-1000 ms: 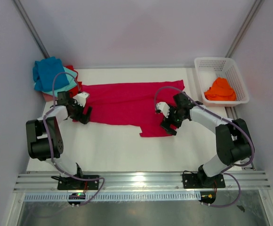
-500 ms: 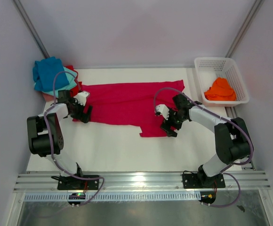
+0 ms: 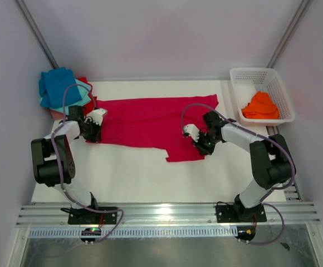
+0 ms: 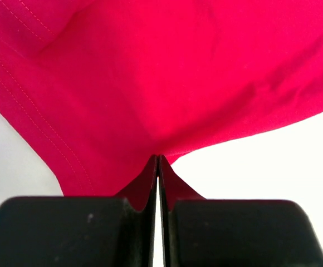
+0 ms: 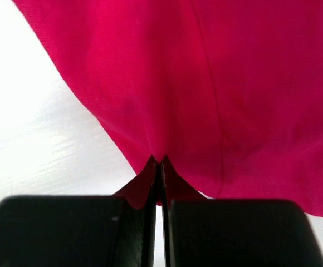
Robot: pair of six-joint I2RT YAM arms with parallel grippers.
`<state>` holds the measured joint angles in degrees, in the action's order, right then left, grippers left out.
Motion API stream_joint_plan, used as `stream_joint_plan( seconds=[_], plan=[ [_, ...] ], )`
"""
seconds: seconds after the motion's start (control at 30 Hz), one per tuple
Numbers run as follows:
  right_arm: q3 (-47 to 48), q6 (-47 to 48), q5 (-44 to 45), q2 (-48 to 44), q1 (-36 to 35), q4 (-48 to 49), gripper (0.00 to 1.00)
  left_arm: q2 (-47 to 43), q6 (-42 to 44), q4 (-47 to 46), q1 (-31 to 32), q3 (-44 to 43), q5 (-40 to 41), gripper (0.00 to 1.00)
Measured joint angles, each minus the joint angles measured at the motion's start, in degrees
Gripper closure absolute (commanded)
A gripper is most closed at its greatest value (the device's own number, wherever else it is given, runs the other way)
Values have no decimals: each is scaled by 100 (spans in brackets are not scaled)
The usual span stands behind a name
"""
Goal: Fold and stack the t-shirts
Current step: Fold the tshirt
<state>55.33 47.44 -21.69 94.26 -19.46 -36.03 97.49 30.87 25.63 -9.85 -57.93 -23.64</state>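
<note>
- From the top camera, the big crimson t-shirt (image 3: 150, 119) lies spread flat across the middle of the white tabletop (image 3: 139, 175). It runs from left to right in the frame.
- The left gripper (image 3: 92, 133) sits on the left end of this shirt. The right gripper (image 3: 201, 147) sits on the lower right part of it, near a flap that sticks down toward the bottom of the frame.
- In the upper left of the frame there is a pile of shirts. A blue t-shirt (image 3: 55, 86) lies on top, and a teal t-shirt (image 3: 81, 92) peeks out just beside it.
- In the upper right of the frame stands a white basket (image 3: 281, 92) with an orange t-shirt (image 3: 260, 105) inside it.
- From the left wrist camera, the left gripper (image 4: 158, 167) is pressed tight together. A small fold of the crimson cloth is pinched between its black fingers (image 4: 94, 228). The cloth fills the top of the frame, and white tabletop shows at the lower left and at the right.
- From the right wrist camera, the right gripper (image 5: 160, 166) is pressed tight together too, with a pinch of the same crimson cloth in it. White tabletop shows on the left side of the frame.
</note>
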Motion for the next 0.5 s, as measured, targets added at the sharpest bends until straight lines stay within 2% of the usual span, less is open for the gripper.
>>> stream_joint_plan(
  seconds=[0.27,0.5],
  plan=[
    [79,-227,223,17,0,118,97,0,-114,-26,0,-4,-61,100],
    [671,-485,442,17,2,229,97,70,-459,-160,0,-358,-203,100]
  ],
)
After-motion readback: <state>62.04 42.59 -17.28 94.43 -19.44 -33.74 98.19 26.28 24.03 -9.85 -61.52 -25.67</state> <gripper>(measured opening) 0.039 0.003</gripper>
